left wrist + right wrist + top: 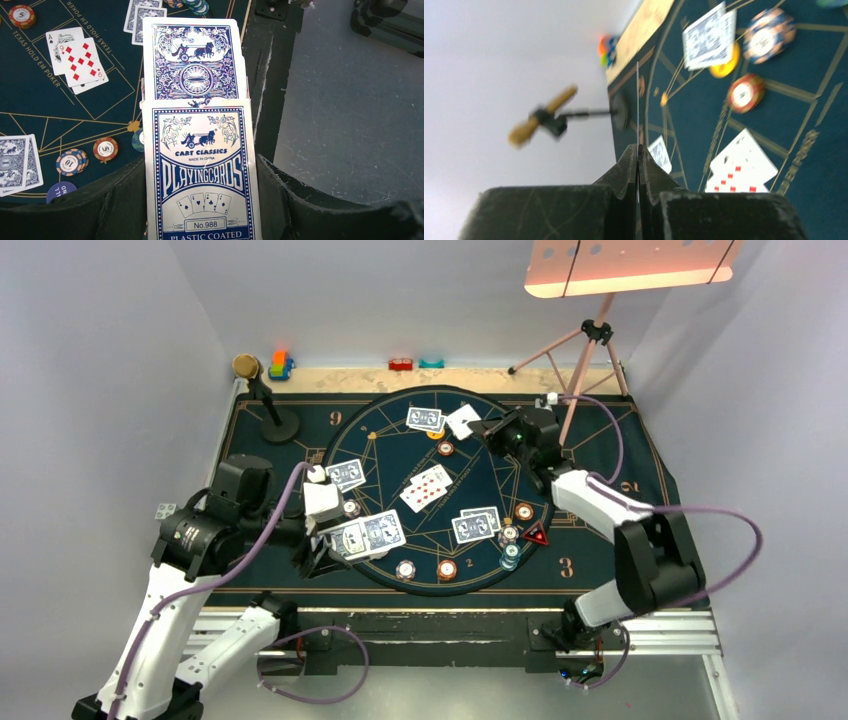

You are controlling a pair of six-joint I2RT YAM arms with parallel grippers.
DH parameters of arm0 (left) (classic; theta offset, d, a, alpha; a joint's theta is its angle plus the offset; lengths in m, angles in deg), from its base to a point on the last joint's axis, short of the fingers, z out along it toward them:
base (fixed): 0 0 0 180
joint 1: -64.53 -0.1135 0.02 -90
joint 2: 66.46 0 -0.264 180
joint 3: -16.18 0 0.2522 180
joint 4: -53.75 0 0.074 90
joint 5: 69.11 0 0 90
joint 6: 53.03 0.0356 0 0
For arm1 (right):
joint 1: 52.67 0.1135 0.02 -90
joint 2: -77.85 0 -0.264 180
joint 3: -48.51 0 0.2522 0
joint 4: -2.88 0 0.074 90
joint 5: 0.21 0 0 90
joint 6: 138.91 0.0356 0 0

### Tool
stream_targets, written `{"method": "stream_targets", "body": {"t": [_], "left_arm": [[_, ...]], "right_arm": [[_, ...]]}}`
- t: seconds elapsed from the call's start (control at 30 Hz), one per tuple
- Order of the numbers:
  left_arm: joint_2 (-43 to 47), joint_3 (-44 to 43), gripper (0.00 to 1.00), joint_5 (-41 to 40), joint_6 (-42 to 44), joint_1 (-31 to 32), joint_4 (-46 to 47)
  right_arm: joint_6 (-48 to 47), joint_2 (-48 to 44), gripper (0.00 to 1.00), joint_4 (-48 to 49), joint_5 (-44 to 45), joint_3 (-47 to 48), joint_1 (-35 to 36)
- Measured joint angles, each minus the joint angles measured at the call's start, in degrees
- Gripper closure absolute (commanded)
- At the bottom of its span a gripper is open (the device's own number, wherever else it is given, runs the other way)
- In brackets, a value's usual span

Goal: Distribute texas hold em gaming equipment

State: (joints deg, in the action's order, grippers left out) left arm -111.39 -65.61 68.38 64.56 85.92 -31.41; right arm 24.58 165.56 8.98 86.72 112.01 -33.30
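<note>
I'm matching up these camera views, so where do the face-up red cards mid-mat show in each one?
Top external: the face-up cards lie at the centre of the mat and its round design.
Left wrist: upper left, beyond the card box the left gripper holds.
Right wrist: lower right, blurred, right of the right gripper and its pinched card.
Shared landmark: the dark-blue mat's gold lines.

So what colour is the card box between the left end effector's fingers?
Blue and white card box, clearest in the left wrist view.
</note>
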Motion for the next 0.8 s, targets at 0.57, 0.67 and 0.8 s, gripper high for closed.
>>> {"method": "stream_targets", "body": {"t": [0.57, 0.67, 0.8], "left_arm": [[-0.11, -0.02, 1.00, 0.04, -1.01, 0.00, 1.03], [-0.17, -0.02, 1.00, 0.04, -1.05, 0.00, 1.14], [-0.44, -0.02, 1.00, 0.07, -1.05, 0.00, 1.51]], "right_arm": [[-26.14, -18.97, 1.00, -17.53, -27.08, -10.78, 27.50], [-29.00, -18.93, 0.92, -21.79, -27.12, -10.82, 30.88], [-31.89, -17.75, 0.60, -26.05, -27.04, -10.86, 33.73]]}}
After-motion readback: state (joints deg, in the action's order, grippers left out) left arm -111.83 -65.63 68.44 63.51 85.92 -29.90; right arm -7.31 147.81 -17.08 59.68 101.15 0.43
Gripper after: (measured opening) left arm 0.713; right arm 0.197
